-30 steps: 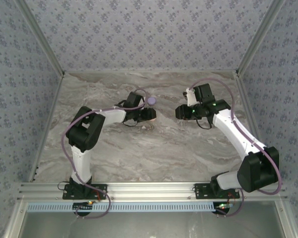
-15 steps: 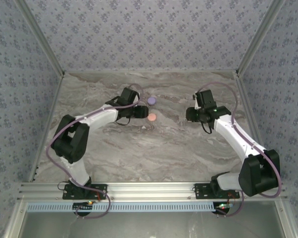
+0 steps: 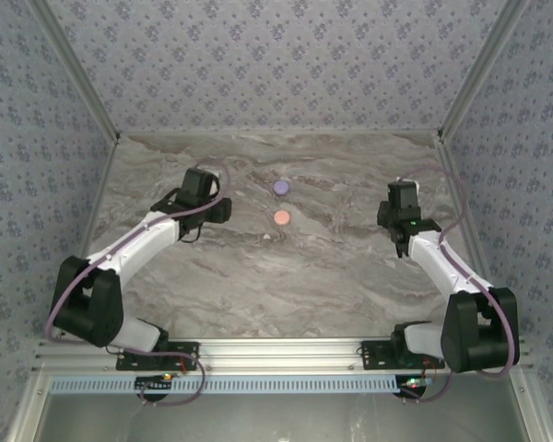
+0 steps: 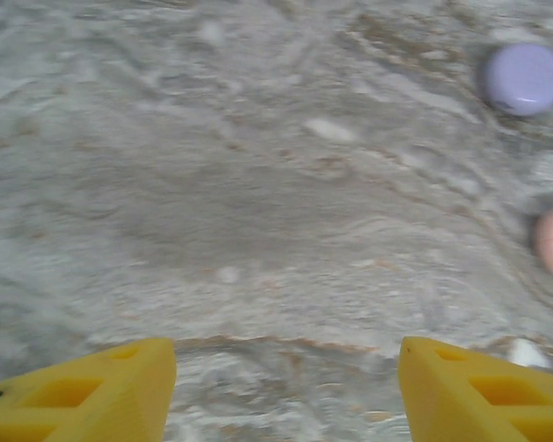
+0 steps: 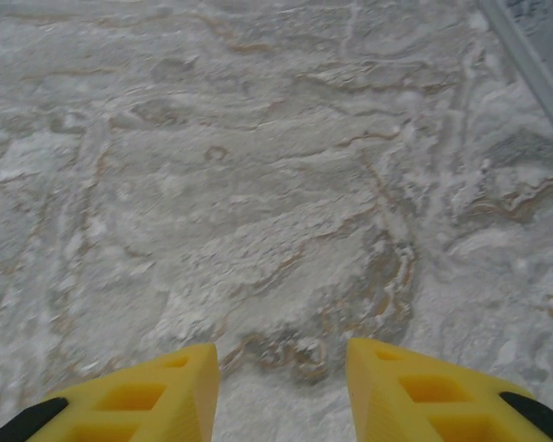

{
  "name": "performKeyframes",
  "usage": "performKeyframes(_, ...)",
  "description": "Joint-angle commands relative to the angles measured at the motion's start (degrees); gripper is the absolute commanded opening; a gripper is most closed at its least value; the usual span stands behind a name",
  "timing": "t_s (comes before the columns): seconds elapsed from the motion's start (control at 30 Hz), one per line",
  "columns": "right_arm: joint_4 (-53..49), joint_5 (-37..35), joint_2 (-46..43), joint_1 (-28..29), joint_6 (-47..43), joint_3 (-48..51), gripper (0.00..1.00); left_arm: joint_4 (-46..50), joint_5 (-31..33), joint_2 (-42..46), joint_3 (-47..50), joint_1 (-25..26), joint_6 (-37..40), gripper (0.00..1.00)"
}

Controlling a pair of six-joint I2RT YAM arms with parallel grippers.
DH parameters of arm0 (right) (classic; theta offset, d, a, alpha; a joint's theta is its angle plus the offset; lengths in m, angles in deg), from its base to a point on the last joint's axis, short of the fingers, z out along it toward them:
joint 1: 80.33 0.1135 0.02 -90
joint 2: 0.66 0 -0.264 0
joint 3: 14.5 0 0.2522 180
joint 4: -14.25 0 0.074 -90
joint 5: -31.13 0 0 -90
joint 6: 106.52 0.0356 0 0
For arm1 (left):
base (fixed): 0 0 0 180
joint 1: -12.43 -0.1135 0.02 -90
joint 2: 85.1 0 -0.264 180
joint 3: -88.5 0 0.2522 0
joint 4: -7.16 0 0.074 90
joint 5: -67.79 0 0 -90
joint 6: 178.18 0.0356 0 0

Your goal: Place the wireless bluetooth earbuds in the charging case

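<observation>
On the marbled worktop (image 3: 258, 285) two coin-like discs were seen at the far middle: a lavender disc (image 3: 280, 187) lay farther back and a pinkish-orange disc (image 3: 281, 217) a little nearer, the two apart from each other. A tiny whitish speck (image 3: 268, 237) was noted near the latter (on its near left). Whether there were any earbuds could not be made out. The left gripper (image 4: 286, 359) was held left of the discs, jaws spread wide, nothing between them. The right gripper (image 5: 278, 354) was held well apart at the right, jaws parted, nothing pinched.
</observation>
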State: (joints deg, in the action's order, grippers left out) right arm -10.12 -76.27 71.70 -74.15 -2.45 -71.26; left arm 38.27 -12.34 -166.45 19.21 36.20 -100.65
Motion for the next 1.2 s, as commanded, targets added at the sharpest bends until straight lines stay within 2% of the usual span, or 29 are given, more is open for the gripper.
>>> performKeyframes(0.0,7.0,-3.2,0.7,-1.8,-1.6,2.2,0.44,-4.2,6.4,3.4,3.5,-2.2,3.1,0.65)
performKeyframes(0.23,12.2,-5.2,2.9,-4.5,-0.7,4.9,0.47,-13.9,13.3,8.0,12.2,-8.1,7.1,0.65)
performKeyframes(0.37,12.9,-5.5,4.5,-5.6,0.5,5.2,0.5,-21.3,13.6,9.0,17.7,-11.5,8.8,0.65)
performKeyframes(0.5,11.9,-5.7,6.8,-6.3,1.3,4.2,0.56,-26.2,12.2,7.6,21.3,-14.8,10.1,0.7)
performKeyframes(0.73,17.5,-2.7,7.8,-6.8,-1.7,6.2,0.6,-35.4,6.4,4.4,25.5,-20.2,9.7,0.79)
performKeyframes(0.87,21.0,0.5,8.3,-7.0,-3.1,7.5,0.61,-40.3,2.1,3.0,26.7,-21.0,11.0,0.82)
performKeyframes(1.07,31.8,6.8,8.4,-7.3,-7.8,12.3,0.62,-45.9,-4.0,3.6,29.0,-21.9,11.9,0.86)
performKeyframes(1.17,35.8,7.3,7.5,-7.4,-9.0,14.4,0.64,-50.1,-6.9,4.3,31.1,-22.7,11.9,0.86)
